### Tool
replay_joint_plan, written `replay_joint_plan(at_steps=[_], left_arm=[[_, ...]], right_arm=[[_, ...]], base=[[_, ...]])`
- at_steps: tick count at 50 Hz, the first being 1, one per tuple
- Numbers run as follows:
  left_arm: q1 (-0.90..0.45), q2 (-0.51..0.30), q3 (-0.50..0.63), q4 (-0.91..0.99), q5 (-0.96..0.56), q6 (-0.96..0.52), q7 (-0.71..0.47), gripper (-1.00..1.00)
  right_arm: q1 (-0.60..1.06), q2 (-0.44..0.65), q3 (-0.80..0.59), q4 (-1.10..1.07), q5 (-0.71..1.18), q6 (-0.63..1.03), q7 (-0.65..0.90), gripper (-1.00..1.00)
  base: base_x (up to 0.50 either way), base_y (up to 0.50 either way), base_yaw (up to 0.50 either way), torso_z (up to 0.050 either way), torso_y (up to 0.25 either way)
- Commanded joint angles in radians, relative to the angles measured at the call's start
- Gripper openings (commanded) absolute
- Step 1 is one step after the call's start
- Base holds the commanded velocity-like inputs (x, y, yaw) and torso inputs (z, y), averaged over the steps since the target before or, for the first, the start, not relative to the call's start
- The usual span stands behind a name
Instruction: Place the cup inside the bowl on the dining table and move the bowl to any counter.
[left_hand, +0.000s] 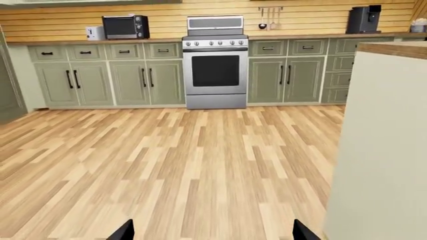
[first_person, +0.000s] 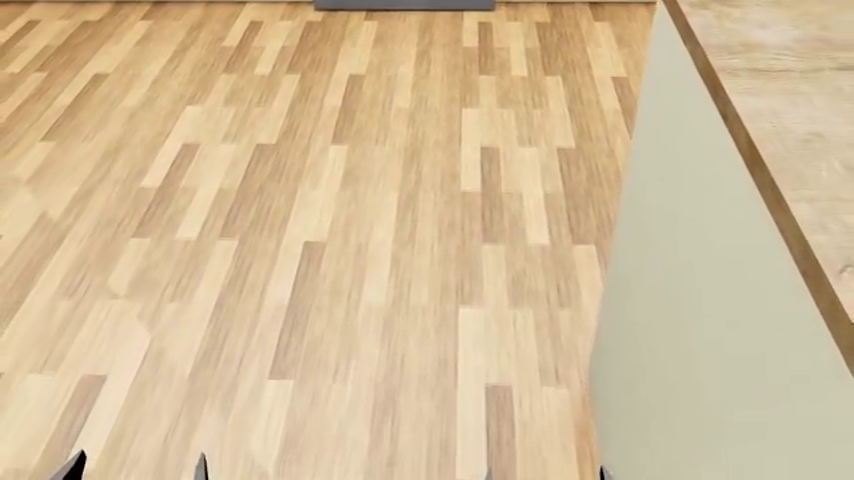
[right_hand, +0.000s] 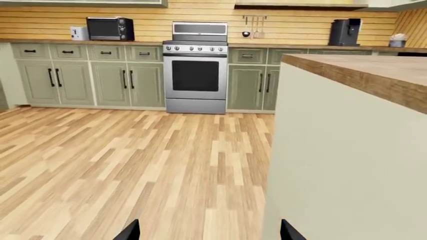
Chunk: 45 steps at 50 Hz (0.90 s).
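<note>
The cup and the bowl are out of view. The dining table (first_person: 787, 120), with a light plank top and a cream base (right_hand: 347, 165), stands close on my right. The counter (left_hand: 300, 36) runs along the far wall, with the same counter (right_hand: 300, 47) in the right wrist view. My left gripper (left_hand: 213, 235) is open over bare floor, with nothing between its dark fingertips (left_hand: 123, 231). My right gripper (right_hand: 210, 234) is open too, empty, right beside the table's cream base. In the head view both grippers' tips (first_person: 136, 470) show at the bottom edge.
A steel oven (left_hand: 215, 67) sits mid-counter between green cabinets (left_hand: 110, 80). On the counter stand a black microwave (left_hand: 125, 26), a white toaster (left_hand: 94, 33) and a black coffee machine (left_hand: 363, 19). Wood-plank floor (first_person: 334, 250) stretches ahead and to the left.
</note>
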Motion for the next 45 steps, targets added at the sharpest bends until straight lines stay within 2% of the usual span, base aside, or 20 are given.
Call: replay_joint_plan(at_steps=[1,45], left_arm=[[-0.004,0.017,-0.011,-0.007,0.016,0.02,0.022,1.0],[-0.027,0.016,0.018,-0.024,0.009,0.02,-0.002,1.0]], right_arm=[[0.001,-0.014,0.016,-0.001,-0.018,-0.001,-0.016,1.0],[0.008,0.0,-0.005,0.003,-0.001,0.0,-0.001,1.0]], base=[[-0.5,0.0,0.0,0.0,0.0],[-0.5,-0.01,0.0,0.0,0.0]])
